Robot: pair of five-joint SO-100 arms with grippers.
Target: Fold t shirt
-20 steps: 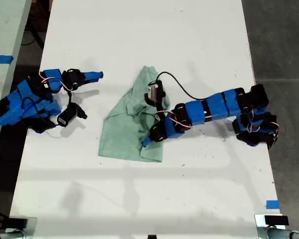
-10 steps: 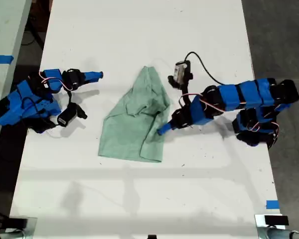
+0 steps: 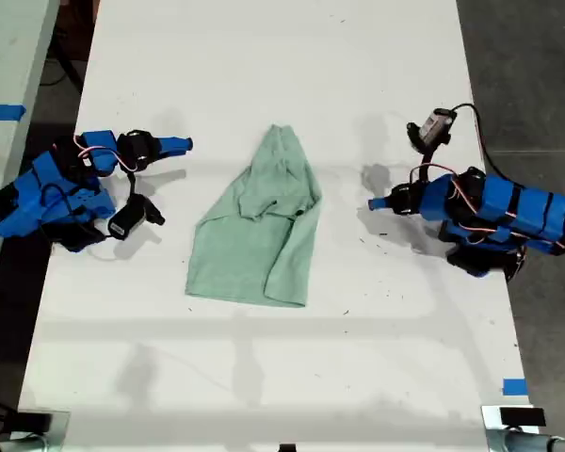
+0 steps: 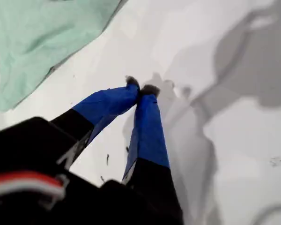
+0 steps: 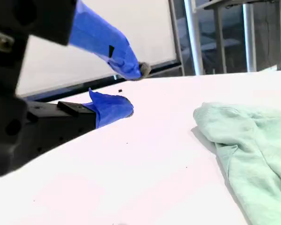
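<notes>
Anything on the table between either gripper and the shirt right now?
Nothing visible. In the exterior view only bare white table lies between my first gripper, jaws together, and the shirt. The same holds for my second gripper, jaws apart, on the shirt's other side. Neither touches the cloth.

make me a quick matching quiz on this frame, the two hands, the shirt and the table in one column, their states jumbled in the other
Things:
1. my first hand
2. my second hand
3. t shirt
4. table

States:
A. open, empty, low over the table
B. white, bare around the cloth
C. shut, empty, clear of the cloth
D. pale green, wrinkled, partly folded

Pairs: 1-C, 2-A, 3-D, 4-B
</notes>
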